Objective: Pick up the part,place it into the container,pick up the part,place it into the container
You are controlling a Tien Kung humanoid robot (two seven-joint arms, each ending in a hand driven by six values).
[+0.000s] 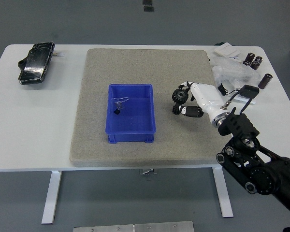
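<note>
A blue container (130, 87) sits on the grey mat (145, 65), left of centre. A small black part (117, 111) and a bit of clear wrap lie inside it. My right hand (182, 100) comes in from the lower right and is shut on a black toothed gear (177, 94), holding it above the mat right of the container. A smaller black gear (176, 110) lies on the mat just below the hand's fingers. The left arm is out of view.
A black wrapped device (36, 63) lies at the table's far left. At the far right are clear plastic bags (229, 72), black cylinders (253, 60), a black adapter (249, 91) and white cards (226, 50).
</note>
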